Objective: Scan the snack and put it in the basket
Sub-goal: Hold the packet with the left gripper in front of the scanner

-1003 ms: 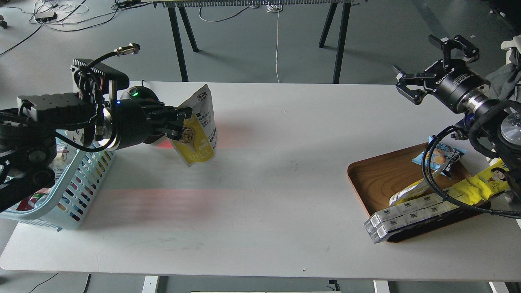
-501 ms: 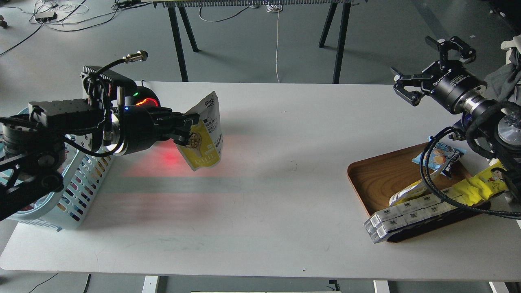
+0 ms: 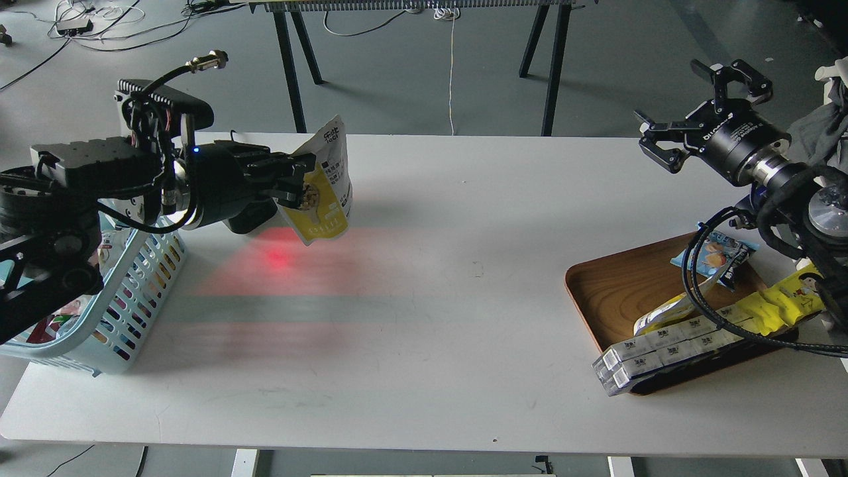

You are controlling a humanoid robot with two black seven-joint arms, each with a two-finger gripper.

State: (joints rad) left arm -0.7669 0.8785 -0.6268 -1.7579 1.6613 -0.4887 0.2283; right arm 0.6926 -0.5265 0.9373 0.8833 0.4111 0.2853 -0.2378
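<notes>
Snack (image 3: 322, 199) glossy foil-like pouch; basket (image 3: 136, 298) smooth slotted plastic; tray (image 3: 623, 291) wood-grain, satin; table (image 3: 424, 318) matt white.

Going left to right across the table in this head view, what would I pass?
Blue basket → left gripper holding the yellow snack pouch → wooden tray → open right gripper.

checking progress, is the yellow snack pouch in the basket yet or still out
Out. The left gripper holds the snack pouch in the air above the table, to the right of the blue basket.
</notes>
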